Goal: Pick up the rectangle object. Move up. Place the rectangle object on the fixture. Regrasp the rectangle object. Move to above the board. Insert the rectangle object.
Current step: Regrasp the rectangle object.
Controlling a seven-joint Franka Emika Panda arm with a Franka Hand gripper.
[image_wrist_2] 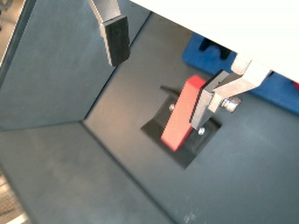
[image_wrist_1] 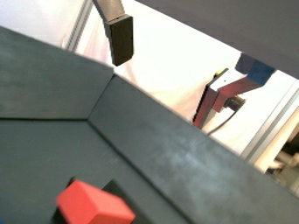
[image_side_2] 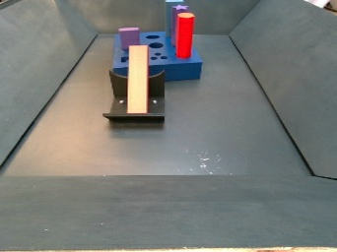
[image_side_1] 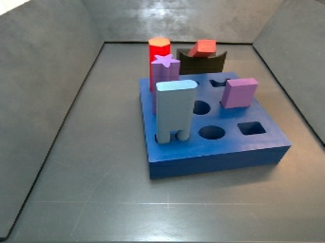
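The rectangle object (image_side_2: 137,80) rested on the fixture (image_side_2: 136,110), leaning lengthwise against the bracket's upright, with its lower end near the front of the base plate. In a wrist view the same bar (image_wrist_2: 181,112) showed as a red strip lying on the dark fixture (image_wrist_2: 176,140); in a wrist view only one red end (image_wrist_1: 93,204) was seen past a dark edge. In a side view the bar's red end (image_side_1: 204,46) showed just above the dark fixture (image_side_1: 203,63), behind the board (image_side_1: 216,142).

The end effector (image_wrist_2: 163,66) hung above the fixture, clear of the bar. One finger (image_wrist_2: 114,39) stood to one side, and the other finger (image_wrist_2: 216,94), high above the bar, only overlapped its end in a wrist view. The jaws were spread apart with nothing between them. In a wrist view, one dark pad (image_wrist_1: 121,39) showed near the frame edge and the opposite finger (image_wrist_1: 222,101) lay well apart from it.

The board (image_side_2: 171,64) lay just behind the fixture in a side view. On it stood a red cylinder (image_side_2: 186,34) and a purple block (image_side_2: 129,36). A light-blue upright block (image_side_1: 176,109) stood at the near left of the board.
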